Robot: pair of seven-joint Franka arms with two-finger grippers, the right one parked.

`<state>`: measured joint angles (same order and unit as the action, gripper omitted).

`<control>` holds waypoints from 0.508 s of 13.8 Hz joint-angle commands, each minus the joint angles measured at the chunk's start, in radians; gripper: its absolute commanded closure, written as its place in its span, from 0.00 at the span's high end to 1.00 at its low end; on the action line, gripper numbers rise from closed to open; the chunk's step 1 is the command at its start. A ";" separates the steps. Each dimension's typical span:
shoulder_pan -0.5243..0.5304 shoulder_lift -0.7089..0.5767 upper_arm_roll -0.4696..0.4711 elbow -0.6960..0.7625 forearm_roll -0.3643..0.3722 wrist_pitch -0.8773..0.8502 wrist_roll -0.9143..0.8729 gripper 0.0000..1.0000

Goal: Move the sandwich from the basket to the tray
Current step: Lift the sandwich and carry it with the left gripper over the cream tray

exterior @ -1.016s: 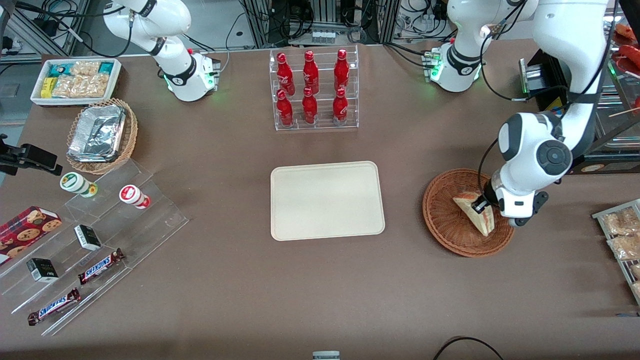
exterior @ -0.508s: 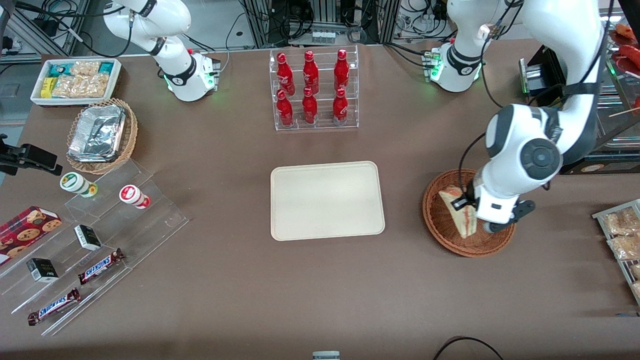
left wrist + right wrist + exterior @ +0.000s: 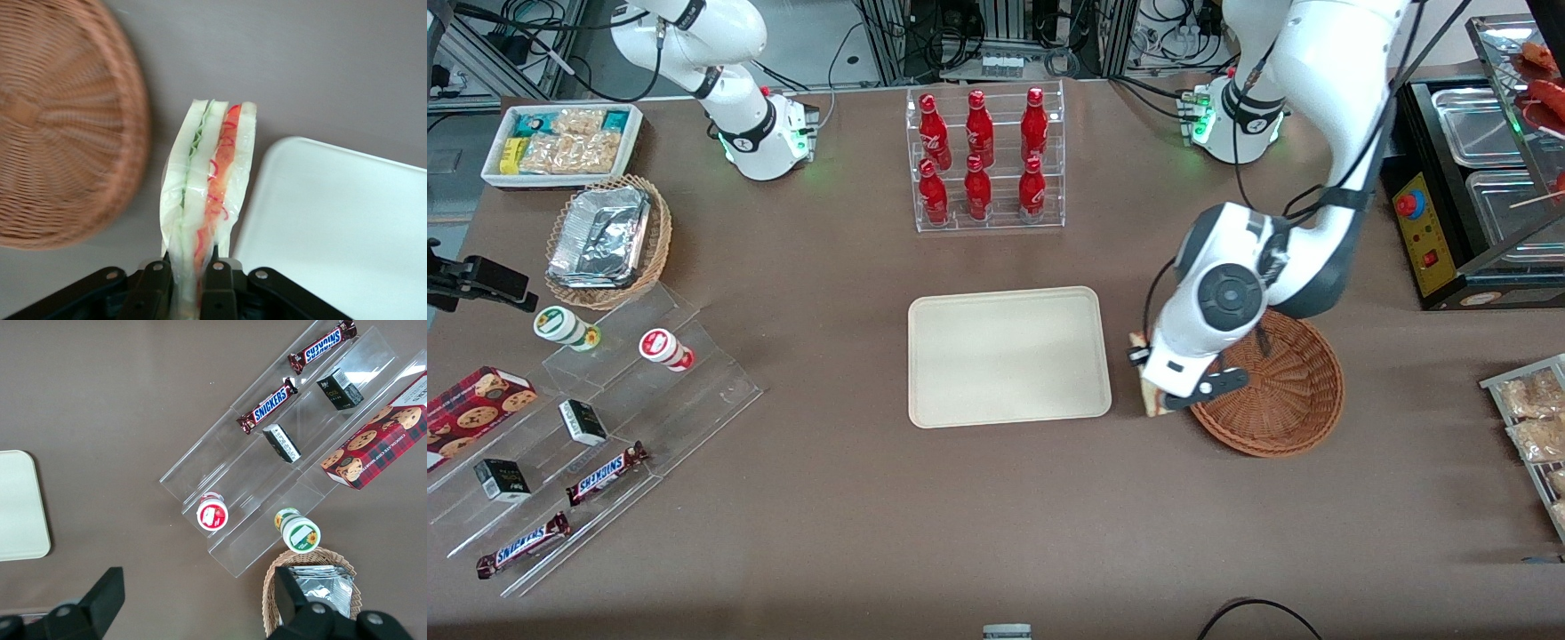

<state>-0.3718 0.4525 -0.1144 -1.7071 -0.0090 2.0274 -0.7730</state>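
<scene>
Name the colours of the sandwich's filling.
Red, orange and green layers in the sandwich, clearest in the left wrist view.

Lighting is even and bright from overhead on my feeds. The table (image 3: 854,498) shows only soft, faint shadows; a weak one sits beside the tray (image 3: 1009,356). Mild glare on the foil containers (image 3: 600,236), well off from the tray toward the parked arm's end. Wrist feed: basket (image 3: 60,127) is motion-blurred, sandwich (image 3: 210,180) fairly sharp in the gripper (image 3: 190,280), clamped on it.
</scene>
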 commanded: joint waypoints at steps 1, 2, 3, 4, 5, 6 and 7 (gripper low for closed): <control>-0.090 0.101 0.012 0.142 -0.012 -0.050 -0.101 0.00; -0.114 0.126 0.012 0.168 -0.014 -0.050 -0.124 0.00; -0.139 0.146 0.012 0.196 -0.014 -0.049 -0.153 0.00; -0.165 0.173 0.012 0.225 -0.014 -0.047 -0.178 0.00; -0.191 0.210 0.012 0.269 -0.014 -0.045 -0.207 0.00; -0.212 0.253 0.012 0.317 -0.014 -0.044 -0.236 0.00; -0.235 0.290 0.012 0.358 -0.014 -0.042 -0.264 0.00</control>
<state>-0.5633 0.6470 -0.1158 -1.4800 -0.0130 2.0158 -0.9822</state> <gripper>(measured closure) 0.841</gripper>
